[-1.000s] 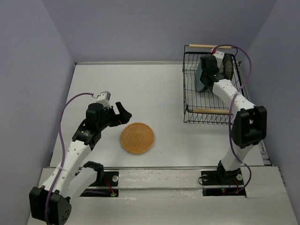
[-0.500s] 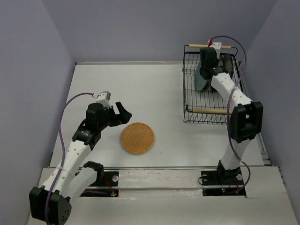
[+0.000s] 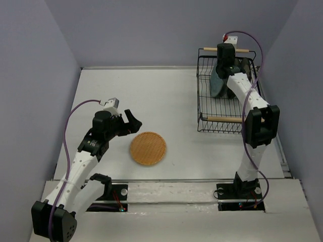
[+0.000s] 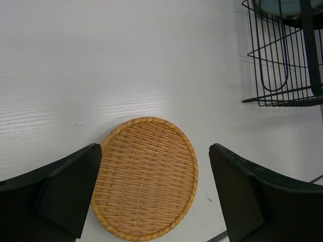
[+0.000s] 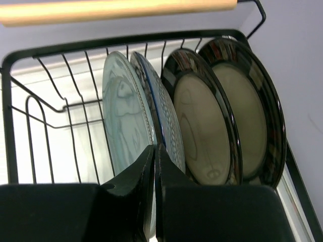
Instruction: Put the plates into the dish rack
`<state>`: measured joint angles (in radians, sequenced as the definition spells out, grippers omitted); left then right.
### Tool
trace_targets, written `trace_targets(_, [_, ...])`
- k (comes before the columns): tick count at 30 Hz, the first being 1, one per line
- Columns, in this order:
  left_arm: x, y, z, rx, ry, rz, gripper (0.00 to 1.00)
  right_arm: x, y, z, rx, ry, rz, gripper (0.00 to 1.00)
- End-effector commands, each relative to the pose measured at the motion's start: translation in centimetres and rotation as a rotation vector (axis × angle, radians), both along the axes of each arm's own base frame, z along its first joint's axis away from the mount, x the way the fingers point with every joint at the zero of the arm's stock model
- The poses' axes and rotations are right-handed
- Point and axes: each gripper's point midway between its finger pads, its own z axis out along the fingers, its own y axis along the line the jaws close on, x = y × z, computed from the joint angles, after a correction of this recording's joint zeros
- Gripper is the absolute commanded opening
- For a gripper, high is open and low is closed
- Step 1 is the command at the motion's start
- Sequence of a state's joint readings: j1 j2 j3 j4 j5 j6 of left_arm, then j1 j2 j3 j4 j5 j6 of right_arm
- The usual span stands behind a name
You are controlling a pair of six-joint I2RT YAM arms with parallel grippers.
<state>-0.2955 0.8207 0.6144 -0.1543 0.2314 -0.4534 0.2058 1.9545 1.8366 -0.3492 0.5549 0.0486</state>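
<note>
Woven plate [image 3: 148,148] on table [image 3: 151,96], dish rack [image 3: 224,119] apart

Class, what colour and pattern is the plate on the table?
Orange-tan woven plate; left wrist view shows it best.

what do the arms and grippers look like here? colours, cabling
The left arm and right arm both have white links with black joint housings. A purple cable loops along each. The left gripper and right gripper have chunky matte black fingers. A small white camera block sits at each wrist.
</note>
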Motion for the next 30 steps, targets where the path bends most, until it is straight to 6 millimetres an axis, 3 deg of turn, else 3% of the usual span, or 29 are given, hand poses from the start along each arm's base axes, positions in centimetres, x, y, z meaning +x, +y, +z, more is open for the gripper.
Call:
trace_targets(1, [0.1,-0.3,0.3,0.000,-0.031,-0.022,0.99,2.4,2.6,-1.2,0.060,-0.004,0.121,0.07])
trace_targets(5, [0.1,-0.3,0.2,0.002,-0.028,-0.020,0.99,2.5,3.1,-1.4,0.075,0.003,0.139,0.07])
trace_targets(8, [0.1,-0.3,0.2,0.002,-0.028,-0.020,0.99,2.2,3.3,-1.7,0.122,0.007,0.156,0.14])
trace_targets(12, [0.0,-0.3,0.3,0.001,-0.031,-0.021,0.99,2.5,3.5,-1.7,0.163,0.000,0.170,0.14])
trace_targets(19, [0.1,-0.2,0.2,0.004,-0.030,-0.015,0.99,3.4,1.6,-2.8,0.180,0.017,0.136,0.11])
trace_targets(24, [0.1,-0.2,0.1,0.006,-0.024,-0.015,0.99,4.1,1.3,-3.3,0.175,0.024,0.141,0.10])
trace_targets(30, [0.3,0.0,0.0,0.012,-0.021,-0.004,0.99,5.8,2.6,-3.3,0.199,0.010,0.200,0.10])
